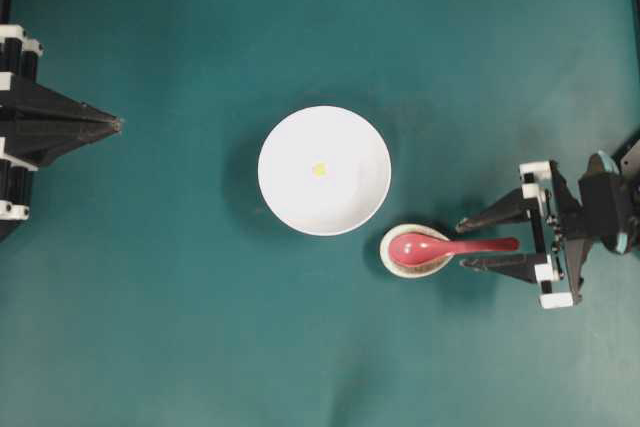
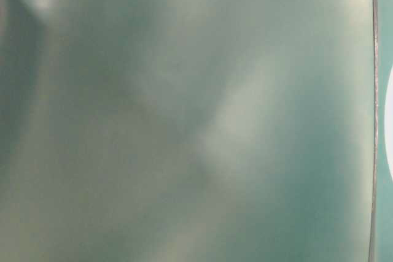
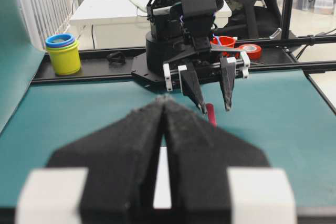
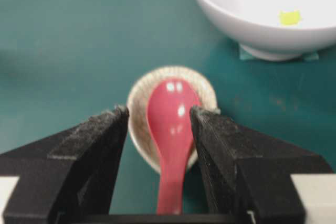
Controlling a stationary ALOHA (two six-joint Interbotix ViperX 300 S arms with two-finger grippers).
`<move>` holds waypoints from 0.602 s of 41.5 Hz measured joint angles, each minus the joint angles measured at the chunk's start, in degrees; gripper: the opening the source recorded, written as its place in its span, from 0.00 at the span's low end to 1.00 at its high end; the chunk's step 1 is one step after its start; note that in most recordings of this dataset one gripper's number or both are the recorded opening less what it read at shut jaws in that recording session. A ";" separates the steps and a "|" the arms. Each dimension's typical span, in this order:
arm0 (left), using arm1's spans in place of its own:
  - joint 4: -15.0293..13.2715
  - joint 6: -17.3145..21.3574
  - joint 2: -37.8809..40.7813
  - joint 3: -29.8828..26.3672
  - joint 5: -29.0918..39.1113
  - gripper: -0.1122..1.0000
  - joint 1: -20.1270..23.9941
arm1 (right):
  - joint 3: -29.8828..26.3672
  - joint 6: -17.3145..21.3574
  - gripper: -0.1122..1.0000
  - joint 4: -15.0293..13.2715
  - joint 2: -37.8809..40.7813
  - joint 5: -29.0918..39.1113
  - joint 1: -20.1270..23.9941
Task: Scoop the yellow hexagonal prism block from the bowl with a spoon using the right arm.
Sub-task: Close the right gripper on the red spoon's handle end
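The right gripper [image 4: 157,116] stands with jaws spread wide, one black finger on each side of the spoon [image 4: 171,129] handle — no contact visible. The spoon's red scoop rests in a small speckled dish [image 4: 140,95] on the green table [image 4: 79,35]. Near the middle of the table, the white bowl [image 4: 236,19] holds the yellow block [image 4: 289,18].

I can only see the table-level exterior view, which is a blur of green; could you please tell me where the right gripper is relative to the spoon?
Observer: The right gripper is open, its black fingers either side of the glossy pink-red soup spoon's handle, not yet closed on it.
Operator: Where does the spoon lie?
Observer: Its scoop rests in a small speckled beige dish.
Operator: And the block?
Observer: The tiny yellow block sits inside the large white bowl.
Operator: The left gripper?
Observer: The left gripper is shut, far from the bowl.
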 measured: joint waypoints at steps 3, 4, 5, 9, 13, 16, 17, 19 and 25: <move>0.00 0.00 0.00 0.00 0.09 0.10 0.09 | 0.09 0.00 0.61 0.35 1.85 -0.97 0.35; 0.00 0.00 0.00 0.00 0.09 0.10 0.00 | 0.09 0.00 0.61 0.35 2.46 -1.14 0.35; 0.00 0.00 0.00 0.00 0.00 0.10 0.09 | 0.18 0.00 0.61 0.35 3.08 -1.23 0.35; 0.00 0.00 0.09 0.00 0.00 0.10 0.00 | 0.18 0.00 0.61 0.35 5.36 -1.67 0.44; 0.00 0.00 0.00 0.00 0.00 0.10 0.00 | 0.18 0.00 0.61 0.35 7.03 -2.20 0.44; 0.00 0.00 0.09 0.00 0.09 0.10 0.09 | 0.09 0.00 0.61 0.35 8.00 -2.37 0.35; 0.00 0.00 0.09 0.00 0.00 0.10 0.09 | 0.09 0.00 0.61 0.35 8.17 -2.37 0.44; 0.00 0.00 0.00 0.00 0.09 0.10 0.00 | 0.09 0.09 0.61 0.35 8.61 -2.37 0.44; 0.00 0.00 0.09 0.00 0.00 0.10 0.00 | 0.09 0.00 0.61 0.44 9.32 -2.37 0.44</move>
